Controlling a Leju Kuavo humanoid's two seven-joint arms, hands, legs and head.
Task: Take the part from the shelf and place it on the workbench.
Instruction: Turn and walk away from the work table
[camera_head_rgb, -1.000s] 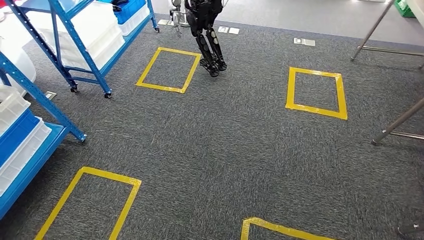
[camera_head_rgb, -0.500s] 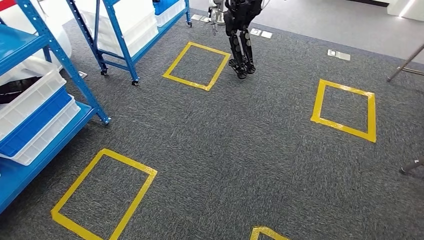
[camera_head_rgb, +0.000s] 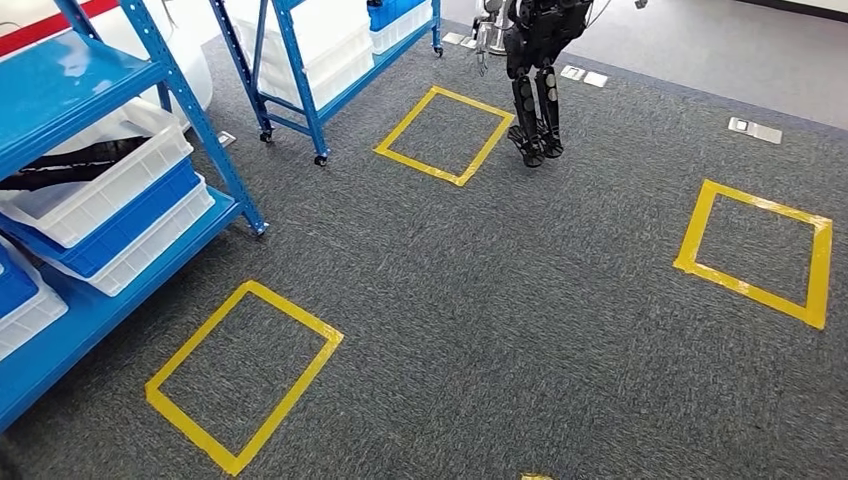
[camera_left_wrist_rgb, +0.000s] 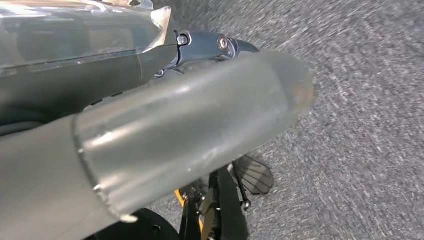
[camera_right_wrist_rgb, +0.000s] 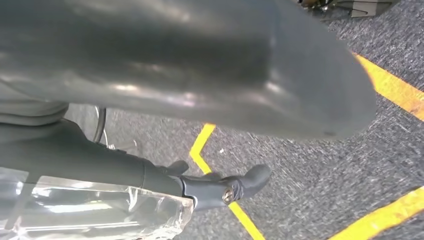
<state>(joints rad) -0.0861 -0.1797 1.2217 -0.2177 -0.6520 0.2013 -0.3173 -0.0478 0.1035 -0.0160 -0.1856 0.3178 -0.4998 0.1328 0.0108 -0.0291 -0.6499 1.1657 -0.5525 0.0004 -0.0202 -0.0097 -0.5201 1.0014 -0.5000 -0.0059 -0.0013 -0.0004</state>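
Blue shelf (camera_head_rgb: 180, 95): stacked white and blue bins (camera_head_rgb: 110, 215), top white bin (camera_head_rgb: 95, 185) holds black part (camera_head_rgb: 70, 165). Left hand (camera_left_wrist_rgb: 165, 130), right hand (camera_right_wrist_rgb: 200, 75): grasp state unclear, both over carpet.

— What is the left hand (camera_left_wrist_rgb: 165, 115) doing?
— It holds nothing. Its thick grey thumb (camera_left_wrist_rgb: 210, 120) sticks straight out from the wrist, at two o'clock from it.
— And the fingers (camera_left_wrist_rgb: 212, 46)?
— One dark one lies stretched out along the thumb, not curled. A small gap sits between them.
— Is the right hand (camera_right_wrist_rgb: 190, 75) the same?
— Yes. Its big grey thumb (camera_right_wrist_rgb: 280, 85) reaches straight out too. A dark finger (camera_right_wrist_rgb: 225, 187) lies flat and straight, apart from the thumb. Nothing is in between.
— Can you see the other fingers?
— No, the thumbs hide them.
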